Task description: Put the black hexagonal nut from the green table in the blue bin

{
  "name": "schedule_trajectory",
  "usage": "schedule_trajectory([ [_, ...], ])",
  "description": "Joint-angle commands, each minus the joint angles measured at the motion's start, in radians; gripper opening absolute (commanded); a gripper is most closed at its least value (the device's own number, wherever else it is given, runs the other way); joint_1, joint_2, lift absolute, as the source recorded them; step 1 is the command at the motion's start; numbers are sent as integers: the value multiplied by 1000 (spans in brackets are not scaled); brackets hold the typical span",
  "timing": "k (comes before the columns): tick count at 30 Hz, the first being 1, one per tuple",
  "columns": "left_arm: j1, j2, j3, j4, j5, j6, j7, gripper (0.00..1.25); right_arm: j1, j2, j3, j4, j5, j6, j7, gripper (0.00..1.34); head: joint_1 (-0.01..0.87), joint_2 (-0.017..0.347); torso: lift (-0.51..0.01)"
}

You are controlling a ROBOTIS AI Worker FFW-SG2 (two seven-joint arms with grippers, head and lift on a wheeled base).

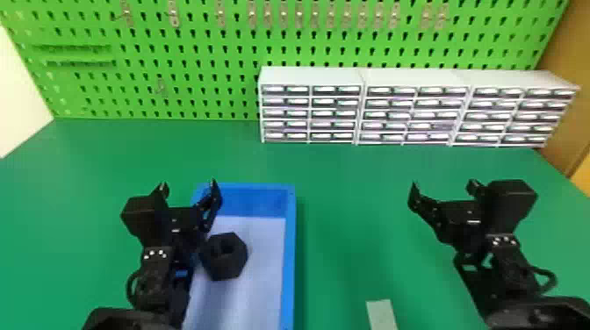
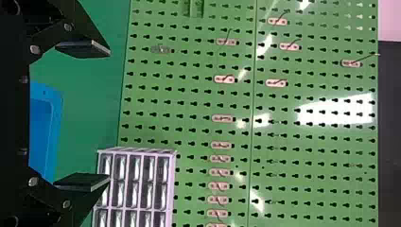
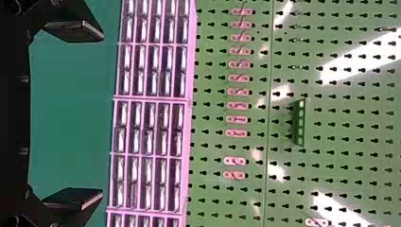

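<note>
The black hexagonal nut (image 1: 224,256) lies inside the blue bin (image 1: 288,263), on its pale floor toward the left side. Over the bin's left edge is my left gripper (image 1: 188,188), open and holding nothing, with its wrist beside the nut. In the left wrist view the left gripper (image 2: 82,116) has its two fingers wide apart, and a corner of the bin (image 2: 54,109) shows behind them. To the right of the bin, above the green table (image 1: 342,197), my right gripper (image 1: 443,186) stands open; in the right wrist view the right gripper (image 3: 73,116) has nothing between its fingers.
White drawer cabinets (image 1: 309,77) stand along the back right of the table, against a green pegboard (image 1: 197,52) with metal hooks. A pale strip (image 1: 381,313) lies near the front edge, between the bin and the right arm.
</note>
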Motion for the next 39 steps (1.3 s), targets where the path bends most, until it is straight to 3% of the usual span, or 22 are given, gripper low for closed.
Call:
schedule_trajectory([
  [1, -1, -1, -1, 0, 0, 0, 0, 925, 0, -2, 3, 1, -1, 0, 0, 1197, 657, 57, -95],
  [39, -24, -1, 5, 12, -2, 0, 0, 925, -5, -8, 10, 7, -1, 2, 0, 1197, 657, 57, -95],
])
